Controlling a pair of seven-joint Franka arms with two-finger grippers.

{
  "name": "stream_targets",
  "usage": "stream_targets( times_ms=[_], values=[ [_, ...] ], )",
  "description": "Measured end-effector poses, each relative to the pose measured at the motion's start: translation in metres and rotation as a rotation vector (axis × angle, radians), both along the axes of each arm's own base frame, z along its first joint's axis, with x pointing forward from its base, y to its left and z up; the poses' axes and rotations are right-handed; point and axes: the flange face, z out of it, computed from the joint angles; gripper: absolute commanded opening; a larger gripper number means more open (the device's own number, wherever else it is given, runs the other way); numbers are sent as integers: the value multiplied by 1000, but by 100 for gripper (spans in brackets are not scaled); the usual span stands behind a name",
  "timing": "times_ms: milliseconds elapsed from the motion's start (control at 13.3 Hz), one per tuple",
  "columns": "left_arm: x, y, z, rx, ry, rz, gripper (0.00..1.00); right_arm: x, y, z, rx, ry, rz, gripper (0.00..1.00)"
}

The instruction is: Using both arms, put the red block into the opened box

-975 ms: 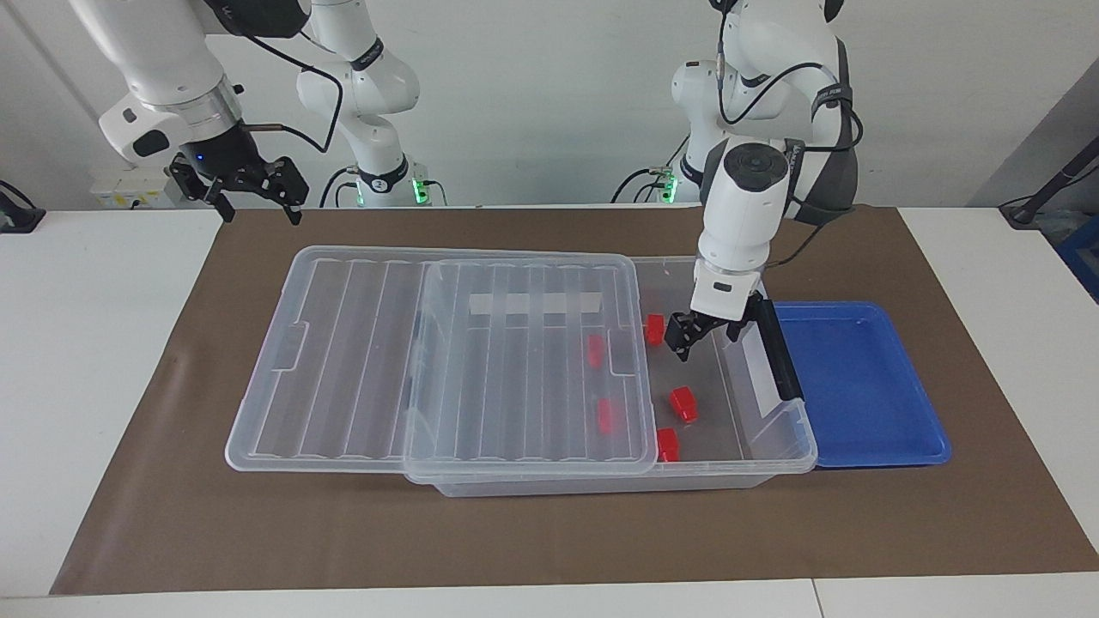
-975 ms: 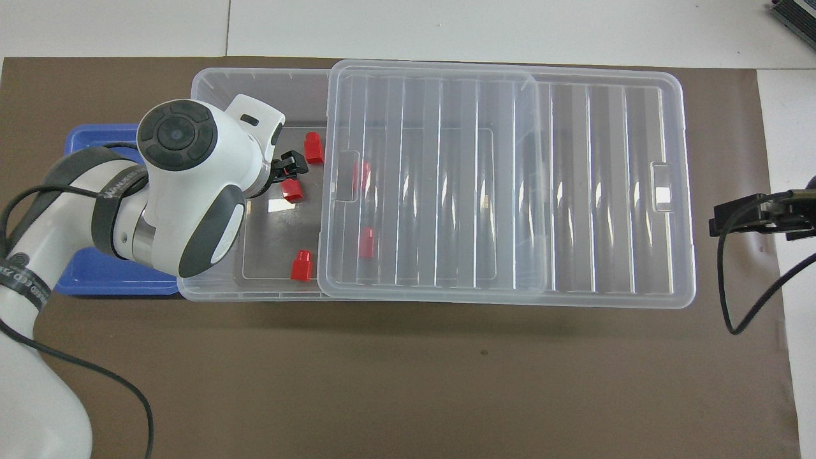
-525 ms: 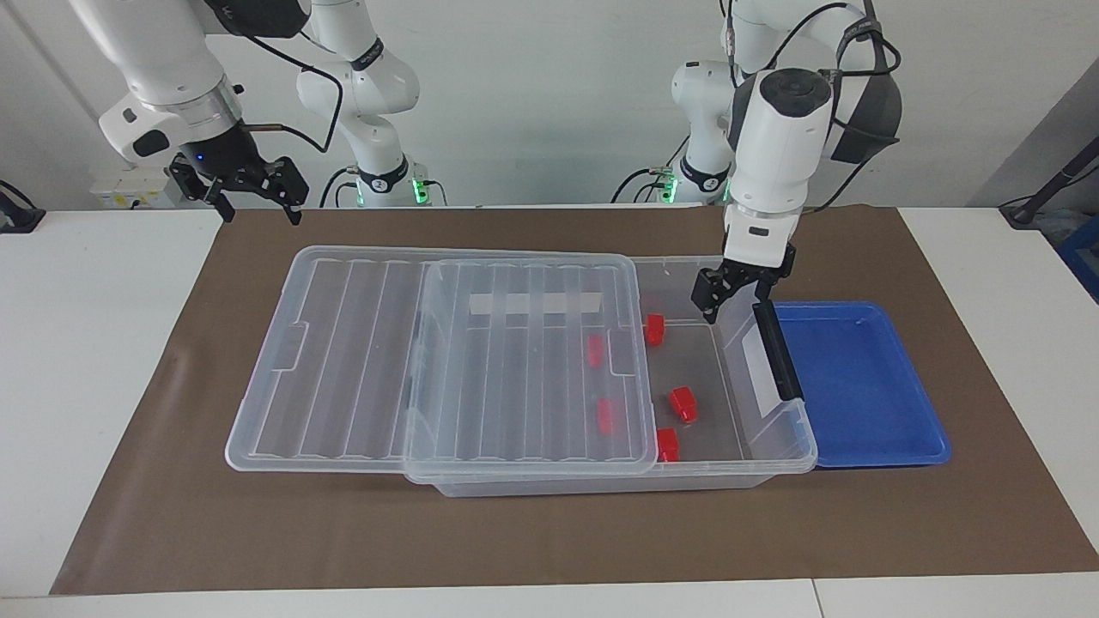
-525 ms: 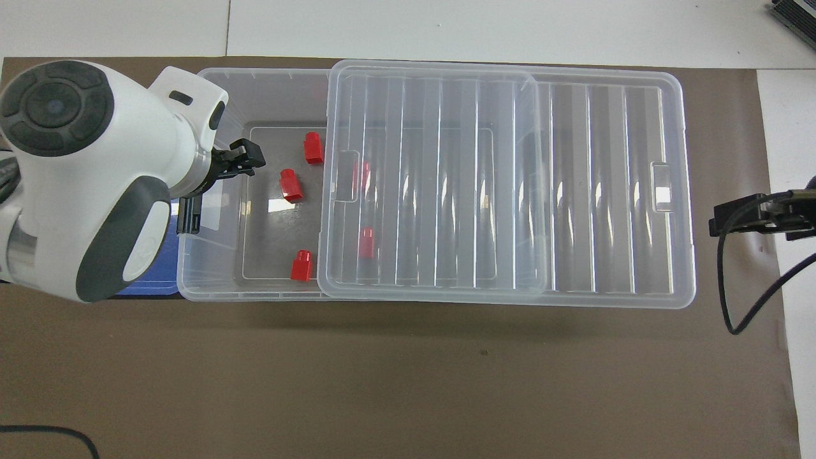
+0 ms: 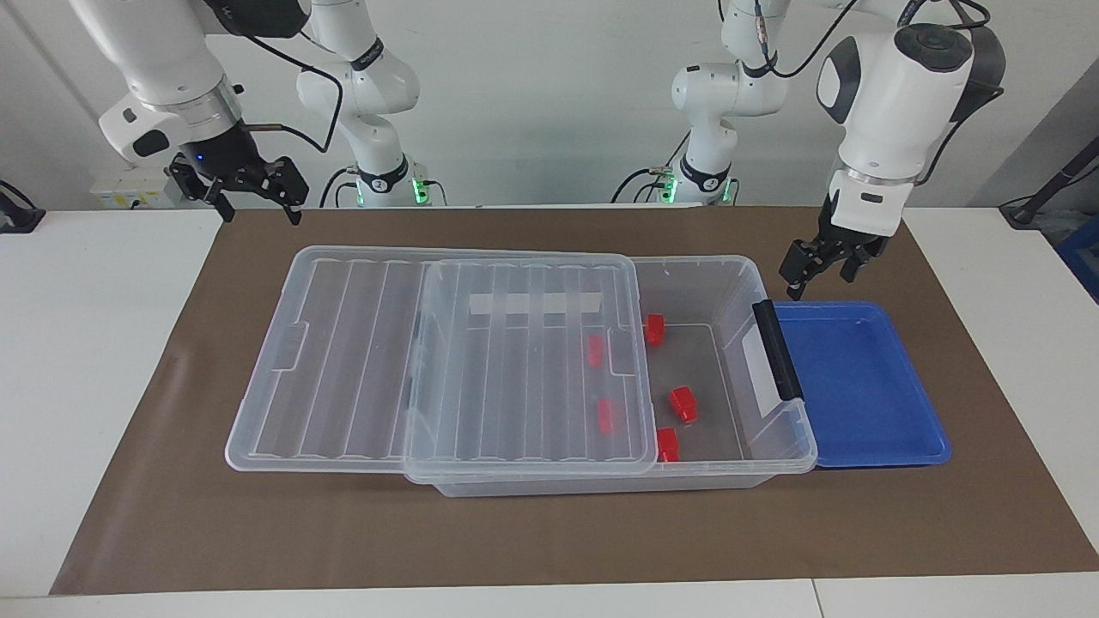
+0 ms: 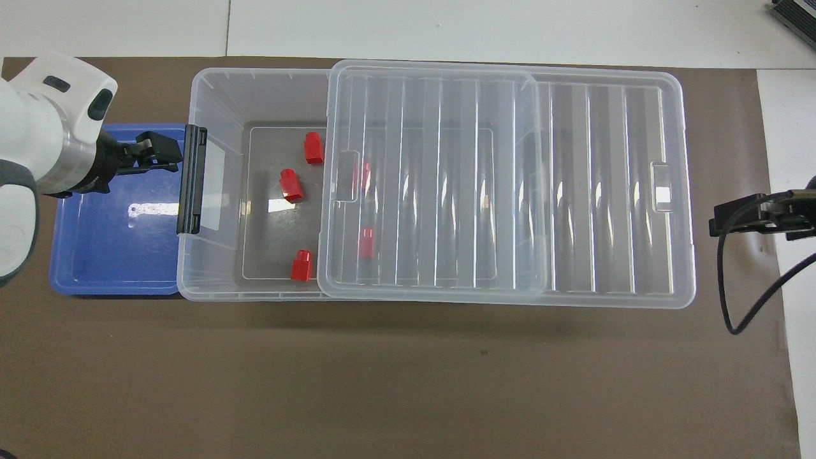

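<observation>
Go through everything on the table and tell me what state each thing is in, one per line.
Box: partly open, five red blocks inside.
Lid: slid toward the right arm's end, covering most of the box.
Red blocks: three uncovered, two under the lid.
Blue tray: nothing in it.
Left claw: open, holding nothing, raised over the tray's edge.
Right claw: open, holding nothing, waiting off the box.

Two red blocks (image 5: 596, 350) blur beneath the ribbed lid (image 5: 446, 356); both arms run off-frame
</observation>
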Motion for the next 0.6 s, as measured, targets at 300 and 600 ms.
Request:
stream_targets(
  times_ms=[300,600],
  values=[
    [3,45,-1,15,17,-76,100,0,0,0,0,0,0,100],
    [2,91,-2,-36,31,-108,100,0,0,0,0,1,0,0]
  ],
)
